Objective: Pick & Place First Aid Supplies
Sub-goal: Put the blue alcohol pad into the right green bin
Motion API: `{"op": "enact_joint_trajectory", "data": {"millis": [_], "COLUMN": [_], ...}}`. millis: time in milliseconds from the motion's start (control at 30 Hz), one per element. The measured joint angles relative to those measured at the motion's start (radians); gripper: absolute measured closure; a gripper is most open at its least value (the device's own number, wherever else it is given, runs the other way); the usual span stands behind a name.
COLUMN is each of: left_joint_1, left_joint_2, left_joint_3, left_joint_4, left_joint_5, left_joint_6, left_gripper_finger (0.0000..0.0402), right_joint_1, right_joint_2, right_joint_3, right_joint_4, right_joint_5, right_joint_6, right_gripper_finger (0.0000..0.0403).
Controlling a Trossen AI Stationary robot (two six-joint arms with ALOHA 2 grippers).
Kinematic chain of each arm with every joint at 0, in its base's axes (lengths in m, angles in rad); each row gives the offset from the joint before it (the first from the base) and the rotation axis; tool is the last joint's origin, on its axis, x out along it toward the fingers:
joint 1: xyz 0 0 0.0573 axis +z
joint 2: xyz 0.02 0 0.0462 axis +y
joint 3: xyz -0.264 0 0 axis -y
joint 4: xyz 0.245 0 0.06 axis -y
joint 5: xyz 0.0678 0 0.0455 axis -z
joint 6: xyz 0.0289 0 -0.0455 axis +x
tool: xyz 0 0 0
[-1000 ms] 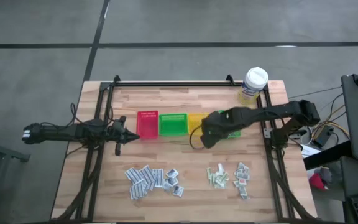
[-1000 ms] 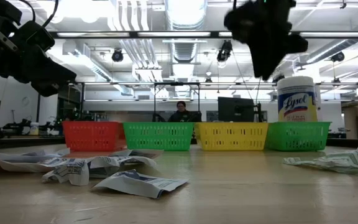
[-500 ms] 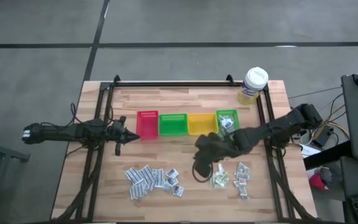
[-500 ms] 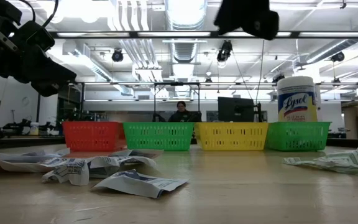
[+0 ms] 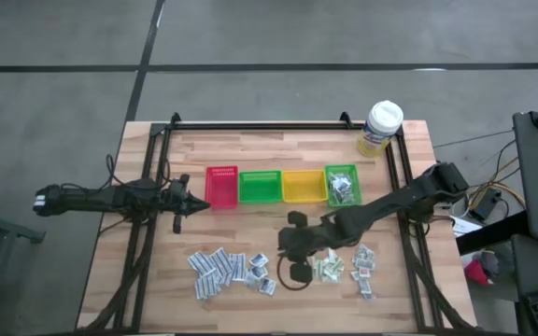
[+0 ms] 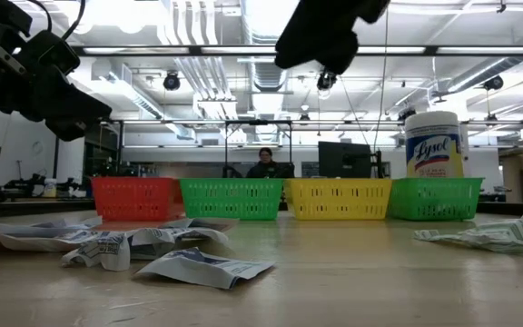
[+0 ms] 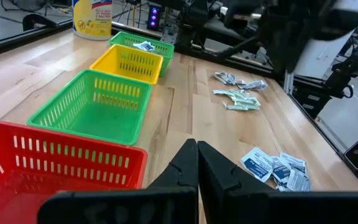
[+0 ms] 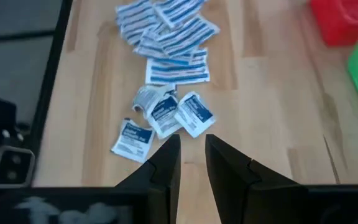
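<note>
- White-blue sachets [image 8: 166, 118] are lying overlapped in a tight cluster near the front of the table [image 5: 278, 219], w/ the right gripper [image 8: 191, 158] hanging just above and short of them; if you're dropping straight in, you're risking pinching two or three at once, or skidding a flat one away instead of lifting it.
- Fingers [image 8: 166, 165] are standing only a narrow gap apart and gripping nothing; that slit is looking too tight to straddle a sachet edge, so you're probably needing to widen it before descending.
- Pale green pads [image 5: 328, 268] and the white-red ones [image 5: 364, 263] are sitting just beside the arm's path; a low sweep could be scattering them.
- Left gripper [image 7: 197, 168] is waiting clenched and empty beside the red bin [image 5: 221, 187]; it's well apart from the right arm.
- One far green bin [image 5: 342, 185] is already holding a few pcs.
</note>
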Motion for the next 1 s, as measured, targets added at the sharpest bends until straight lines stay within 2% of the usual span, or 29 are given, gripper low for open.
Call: {"op": "enact_joint_trajectory", "data": {"millis": [333, 533, 867, 1000], "left_joint_1": [0.0, 0.0, 0.0, 0.0], "left_joint_2": [0.0, 0.0, 0.0, 0.0], "left_joint_3": [0.0, 0.0, 0.0, 0.0], "left_joint_4": [0.003, 0.006, 0.007, 0.007], "left_joint_5": [0.0, -0.001, 0.0, 0.0], "left_joint_6": [0.0, 0.0, 0.0, 0.0], "left_gripper_finger": [0.0401, 0.0401, 0.0401, 0.0401], "right_joint_1": [0.003, 0.001, -0.015, -0.014], "right_joint_2": [0.106, 0.199, 0.392, 0.448], "right_joint_3": [0.01, 0.096, 0.382, 0.47], "right_joint_4": [0.056, 0.041, -0.279, -0.351], "right_joint_5": [-0.048, -0.049, -0.042, -0.042], "right_joint_6": [-0.207, -0.367, -0.501, -0.545], "right_gripper_finger": [0.0346, 0.0338, 0.0306, 0.0292]}}
